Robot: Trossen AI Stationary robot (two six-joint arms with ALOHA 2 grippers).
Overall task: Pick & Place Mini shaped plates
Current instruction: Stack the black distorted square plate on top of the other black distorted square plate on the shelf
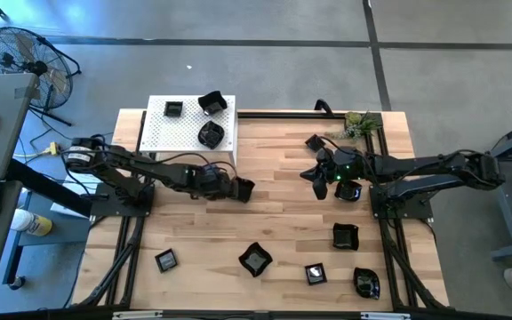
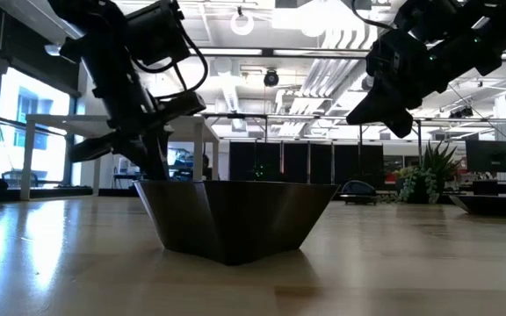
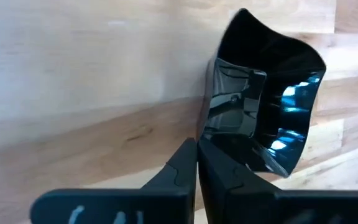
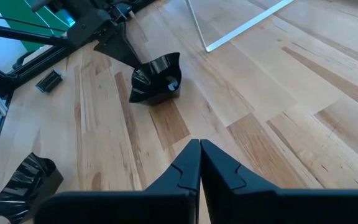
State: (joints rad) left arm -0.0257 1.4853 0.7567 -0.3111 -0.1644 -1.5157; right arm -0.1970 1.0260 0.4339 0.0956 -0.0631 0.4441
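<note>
A glossy black mini shaped plate [image 1: 244, 188] with angular walls sits on the wooden table just in front of the white stand's right corner. My left gripper [image 1: 232, 187] reaches in from the table's left and is shut on it [image 3: 197, 146]. The same plate [image 4: 157, 78] shows in the right wrist view, resting on the table. My right gripper [image 1: 314, 175] hangs shut above the table's middle right with nothing between its fingers [image 4: 199, 146]. Another black plate [image 2: 235, 219] fills the foreground of the low view and hides the held one. My left gripper pinches the plate's upright wall [image 3: 209, 127] between its two fingers, on the side facing the table's left. The fingers slant down from the table's left. The plate's base stays on the table, its hollow open upward.
The white perforated stand [image 1: 189, 133] at the far left carries three black plates. Several more plates [image 1: 348, 190] lie along the near edge [image 1: 254, 260] and under the right arm. A green sprig [image 1: 358, 124] lies at the far right corner.
</note>
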